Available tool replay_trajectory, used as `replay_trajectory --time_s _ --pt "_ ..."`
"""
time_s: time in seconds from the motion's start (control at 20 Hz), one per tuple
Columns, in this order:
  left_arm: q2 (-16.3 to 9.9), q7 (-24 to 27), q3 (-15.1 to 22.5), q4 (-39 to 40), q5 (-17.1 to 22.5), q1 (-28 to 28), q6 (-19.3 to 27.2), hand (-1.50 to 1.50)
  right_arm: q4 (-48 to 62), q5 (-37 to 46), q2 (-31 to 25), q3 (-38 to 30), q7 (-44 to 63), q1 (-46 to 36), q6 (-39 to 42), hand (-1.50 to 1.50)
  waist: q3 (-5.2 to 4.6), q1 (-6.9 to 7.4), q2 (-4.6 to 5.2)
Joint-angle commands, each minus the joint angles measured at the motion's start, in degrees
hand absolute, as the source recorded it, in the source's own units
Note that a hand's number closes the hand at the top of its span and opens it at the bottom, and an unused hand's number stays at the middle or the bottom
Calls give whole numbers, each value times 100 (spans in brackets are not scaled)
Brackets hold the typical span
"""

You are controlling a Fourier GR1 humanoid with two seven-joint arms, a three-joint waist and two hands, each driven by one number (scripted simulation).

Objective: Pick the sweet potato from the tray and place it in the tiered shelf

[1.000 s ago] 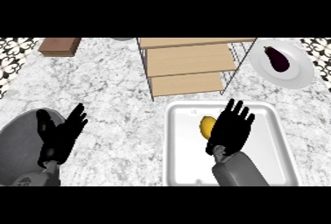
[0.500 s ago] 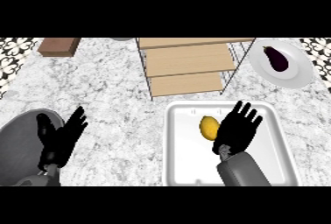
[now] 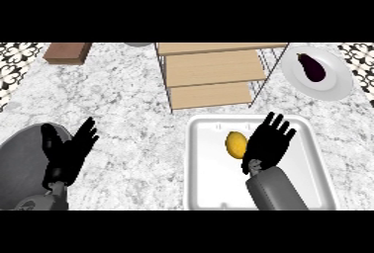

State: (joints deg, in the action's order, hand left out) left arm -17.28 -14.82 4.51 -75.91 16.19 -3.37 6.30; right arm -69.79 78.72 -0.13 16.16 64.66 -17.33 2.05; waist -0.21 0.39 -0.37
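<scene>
Right hand [image 3: 269, 144] hovered over the tray [image 3: 206, 192], fingers spread open, just beside the sweet potato [image 3: 235, 144]; left hand [image 3: 67, 154] rested open at lower left.

An eggplant [image 3: 312, 67] lies on a white plate [image 3: 337, 86] (brown block [image 3: 67, 52] far left).

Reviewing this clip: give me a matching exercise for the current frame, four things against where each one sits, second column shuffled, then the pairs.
Things:
1. sweet potato
2. eggplant
3. right hand
4. brown block

Places:
A. far left of the counter
B. on the round plate
C. lying in the white tray
D. open above the tray, just right of the sweet potato

Pairs: 1-C, 2-B, 3-D, 4-A
</scene>
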Motion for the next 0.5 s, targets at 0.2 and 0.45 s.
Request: replay_trajectory --time_s 0.2,0.45 --pt "106 191 -2 17 -120 160 -30 0 895 -360 13 -112 -198 -13 1151 150 15 61 66" --pt "192 43 -43 -66 -169 120 -51 0 1150 -854 13 189 -202 -203 -72 150 24 30 47"
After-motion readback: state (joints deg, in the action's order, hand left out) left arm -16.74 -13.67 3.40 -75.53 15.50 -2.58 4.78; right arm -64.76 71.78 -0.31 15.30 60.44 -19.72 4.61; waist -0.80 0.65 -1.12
